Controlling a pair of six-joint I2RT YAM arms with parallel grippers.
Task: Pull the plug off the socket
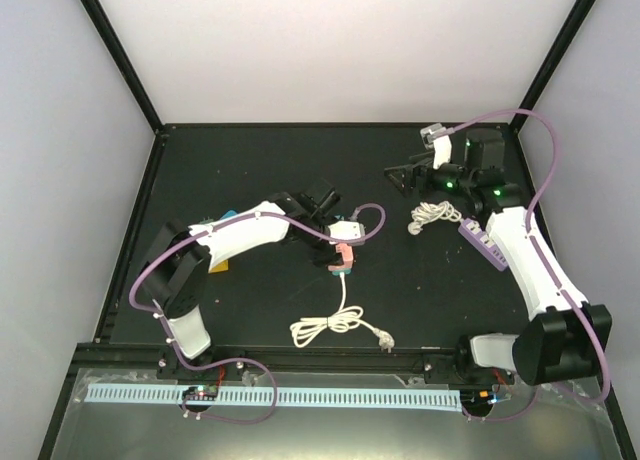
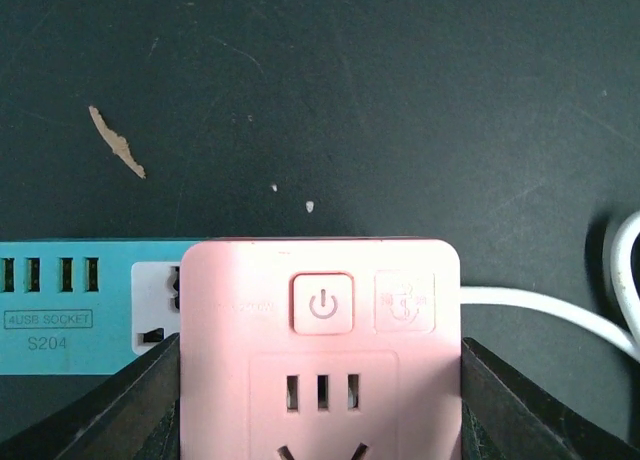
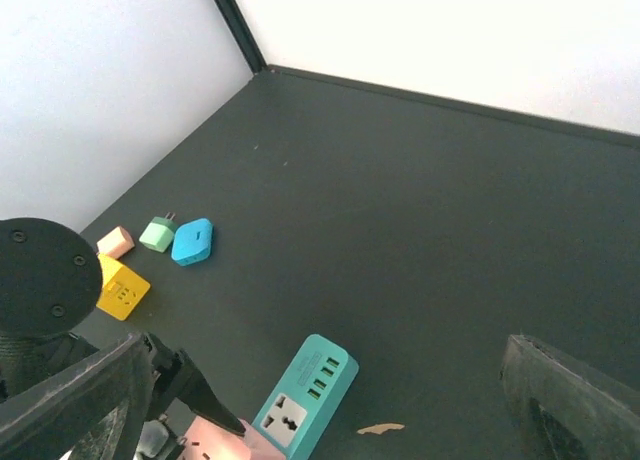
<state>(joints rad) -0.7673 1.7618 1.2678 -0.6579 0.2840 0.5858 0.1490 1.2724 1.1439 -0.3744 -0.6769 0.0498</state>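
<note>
- Well to the left of the pink socket block (image 2: 320,280) sit four small pieces: a peach block (image 3: 116,242), a green adapter (image 3: 157,233), a blue adapter (image 3: 191,241) and a yellow cube (image 3: 122,288).
- A teal power strip (image 2: 60,310) lies against the pink block's back side. Its white outlet end is partly hidden behind the block, and I cannot tell whether the two are joined.
- A tan scrap (image 2: 118,142) lies on the table to the right of the teal strip.
- My left gripper (image 2: 320,400) is clamped on the pink block, one finger flat against each side.
- A white cord (image 2: 530,305) leaves the block's front side and coils nearer the arm bases. Its plug (image 1: 384,338) lies loose on the table.
- Right of the block lie a second cord bundle (image 1: 432,215) and a lilac strip (image 1: 482,244).
- My right gripper (image 3: 325,380) is well apart from the block, to its right and farther back. Its fingers are spread wide with nothing between them.
</note>
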